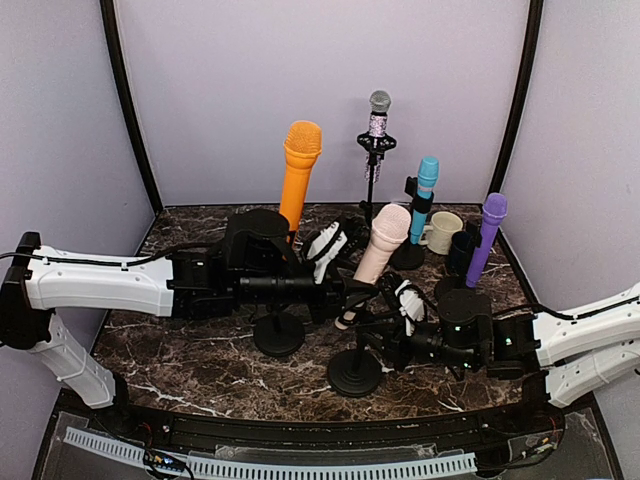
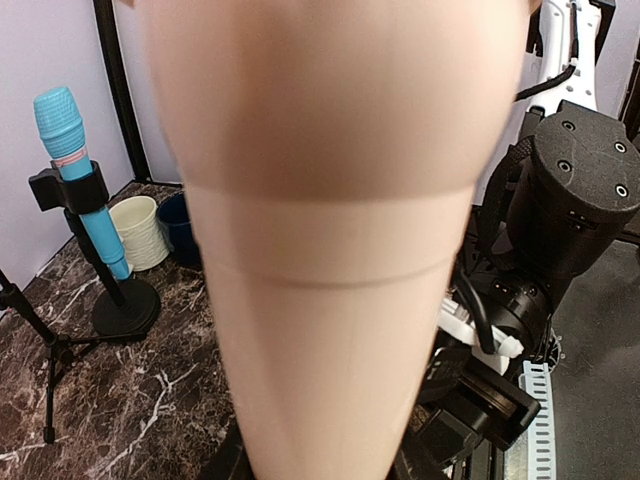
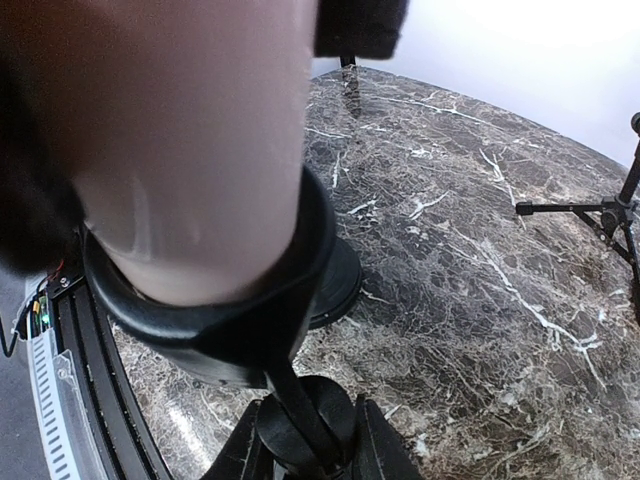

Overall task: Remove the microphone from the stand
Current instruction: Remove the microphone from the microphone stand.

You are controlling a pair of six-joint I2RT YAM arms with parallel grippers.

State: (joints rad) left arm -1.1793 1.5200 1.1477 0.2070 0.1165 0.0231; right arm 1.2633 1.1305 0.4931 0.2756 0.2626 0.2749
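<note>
Microphones on stands crowd a dark marbled stone worktop (image 1: 200,350) with pale lilac walls around it. Near the front centre, a beige plastic microphone (image 1: 385,245) with a rounded head leans to the right, its lower end seated in the black ring clip (image 3: 230,340) of a black round-based stand (image 1: 355,375).

The left pincer (image 1: 345,300), reaching in from the left, is clamped on the lower body of the beige microphone. In the left wrist view the microphone's body fills the middle of the frame. The right pincer (image 3: 300,440), reaching in from the right, is closed on the stand's thin black stem just below the ring clip. The right wrist view shows the beige body sitting inside the ring, with the round base below it on the marble.

Behind, from left to right, stand:
- a tall orange microphone (image 1: 302,150) on its own black stand
- a silver-headed microphone (image 1: 378,115) on a thin black tripod
- a bright blue microphone (image 1: 425,190) in a black clip stand
- a purple microphone (image 1: 488,235) near the right wall

A cream ribbed mug (image 1: 442,230) and a dark blue cup (image 1: 460,250) sit between the blue and purple microphones.
</note>
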